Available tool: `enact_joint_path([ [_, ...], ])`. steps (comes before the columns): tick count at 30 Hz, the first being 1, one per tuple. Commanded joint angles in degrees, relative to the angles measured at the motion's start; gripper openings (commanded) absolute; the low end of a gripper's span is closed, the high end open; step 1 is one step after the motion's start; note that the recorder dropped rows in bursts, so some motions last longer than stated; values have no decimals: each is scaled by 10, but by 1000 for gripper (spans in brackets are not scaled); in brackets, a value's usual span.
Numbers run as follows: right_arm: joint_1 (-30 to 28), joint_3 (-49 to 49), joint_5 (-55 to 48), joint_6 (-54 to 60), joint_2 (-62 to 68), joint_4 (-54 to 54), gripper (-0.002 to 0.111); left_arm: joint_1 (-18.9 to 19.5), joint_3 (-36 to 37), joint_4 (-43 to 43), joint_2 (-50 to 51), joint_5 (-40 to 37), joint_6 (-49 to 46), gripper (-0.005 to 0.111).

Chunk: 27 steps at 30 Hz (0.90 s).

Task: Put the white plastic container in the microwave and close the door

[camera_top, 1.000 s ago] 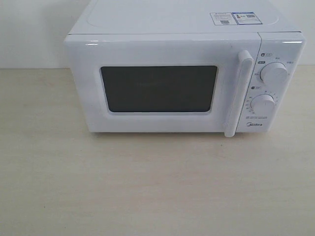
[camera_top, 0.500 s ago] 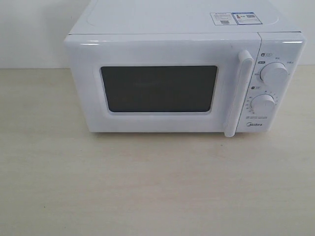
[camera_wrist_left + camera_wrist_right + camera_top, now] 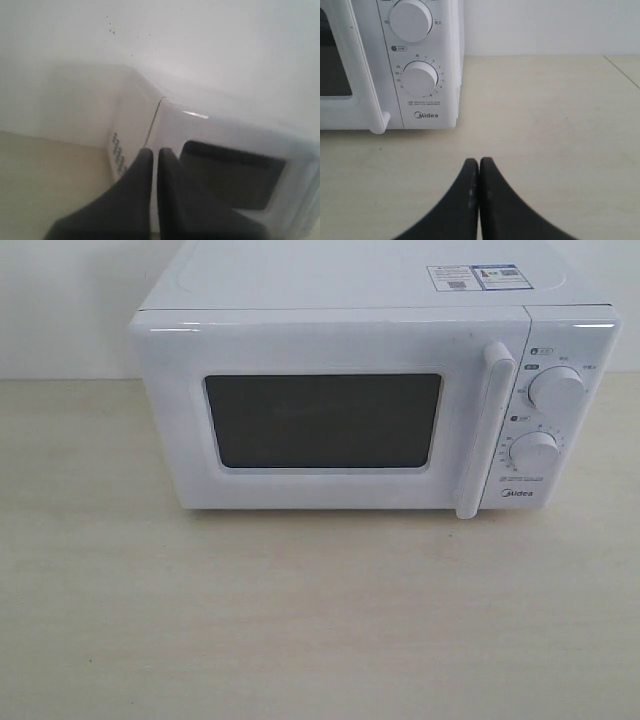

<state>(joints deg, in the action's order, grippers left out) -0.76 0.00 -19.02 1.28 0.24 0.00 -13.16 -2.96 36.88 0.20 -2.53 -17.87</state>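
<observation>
The white microwave (image 3: 370,390) stands at the back of the pale wooden table (image 3: 300,620), and its door (image 3: 320,415) with the dark window is closed. The white plastic container is out of view. Neither arm shows in the exterior view. In the left wrist view my left gripper (image 3: 151,151) is shut with nothing in it, hovering close to the microwave's (image 3: 165,125) left front corner. In the right wrist view my right gripper (image 3: 479,161) is shut and empty over the table, a little in front of the microwave's (image 3: 422,75) knob panel.
Two round white knobs (image 3: 556,390) sit on the panel right of the long vertical handle (image 3: 482,430). Stickers (image 3: 473,277) lie on the microwave's top. A white wall (image 3: 60,300) stands behind the table.
</observation>
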Motion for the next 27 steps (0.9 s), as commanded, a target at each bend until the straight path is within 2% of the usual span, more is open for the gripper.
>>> enact_joint_path([
  [1,-4,0,1,0,-2,-6,0,2,30,-187,-2,9,-30,4],
  [3,-4,0,1,0,-2,-6,0,2,30,-207,-2,25,-43,4],
  [5,-4,0,1,0,-2,-6,0,2,30,-218,-2,-5,-56,4],
  [10,-4,0,1,0,-2,-6,0,2,30,-219,-2,-22,-37,4],
  [11,-4,0,1,0,-2,-6,0,2,30,-219,-2,-32,-15,4],
  [14,-4,0,1,0,-2,-6,0,2,30,-219,-2,-95,162,4],
  [15,-4,0,1,0,-2,-6,0,2,30,-219,-2,-106,184,4],
  [19,-4,0,1,0,-2,-6,0,2,30,-308,-2,-134,179,4],
  [25,-4,0,1,0,-2,-6,0,2,30,-346,-2,-142,174,4],
  [27,-4,0,1,0,-2,-6,0,27,30,-350,-2,-142,174,4],
])
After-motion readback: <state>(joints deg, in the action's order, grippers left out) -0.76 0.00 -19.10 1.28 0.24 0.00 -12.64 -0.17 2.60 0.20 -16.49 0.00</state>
